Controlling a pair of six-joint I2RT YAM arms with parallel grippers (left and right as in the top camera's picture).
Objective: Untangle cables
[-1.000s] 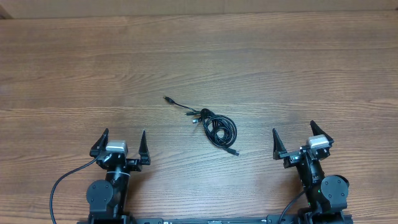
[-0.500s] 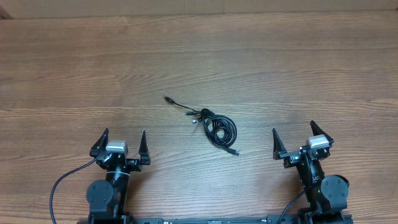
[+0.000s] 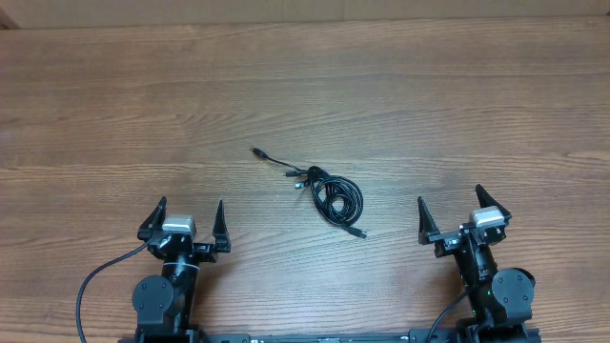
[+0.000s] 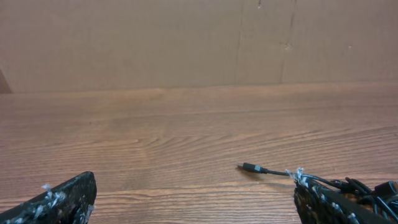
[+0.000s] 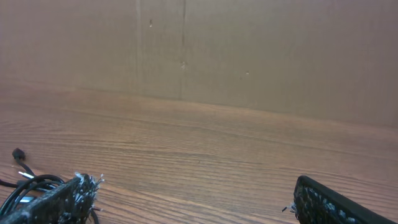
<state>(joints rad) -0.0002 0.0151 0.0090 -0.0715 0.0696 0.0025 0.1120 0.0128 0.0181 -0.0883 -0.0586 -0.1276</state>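
L & R jaws wide, empty; cables point(image 3: 312, 176) coiled on table point(image 3: 114, 105), well apart from both

Looks like robot lab test station. My left arm point(image 3: 164, 291) and right arm point(image 3: 498, 286) sit side by side at near edge of desk point(image 3: 429, 86), which has wood-grain top. Thin black feed lead point(image 3: 91, 286) loops out from left gripper. Plain brown cardboard-like panel point(image 4: 124, 43) closes off far edge, vertical seam showing in it. Small tangle of cables point(image 3: 329, 195) lies mid-desk, out in front of both arms.
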